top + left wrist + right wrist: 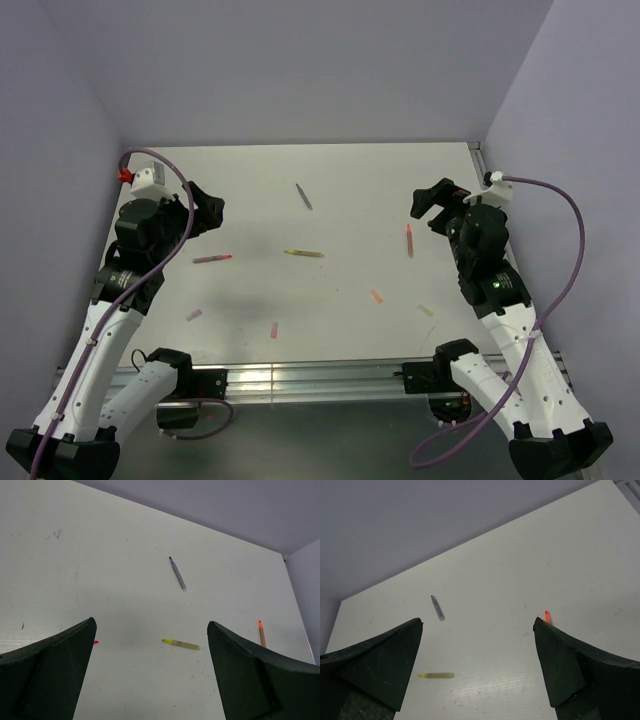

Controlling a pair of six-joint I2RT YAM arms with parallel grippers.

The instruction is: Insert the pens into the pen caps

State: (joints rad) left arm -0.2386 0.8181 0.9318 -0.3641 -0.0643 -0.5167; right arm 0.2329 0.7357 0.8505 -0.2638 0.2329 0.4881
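On the white table (330,170) lie the pens: dark grey-purple (303,196), yellow (303,253), pink-red (212,259) and orange-red (409,240). Nearer the front lie the pen caps: pale purple (194,314), pink (274,330), orange (377,296) and pale yellow (425,310). My left gripper (212,210) hovers open at the left, above the pink-red pen. My right gripper (425,210) hovers open at the right, beside the orange-red pen. The left wrist view shows the yellow pen (180,644) between the open fingers; the right wrist view shows it lower left (436,675).
Lilac walls close the table on three sides. A metal rail (300,378) runs along the near edge between the arm bases. Purple cables (570,215) loop off both wrists. The grey-purple pen (177,573) lies toward the back wall.
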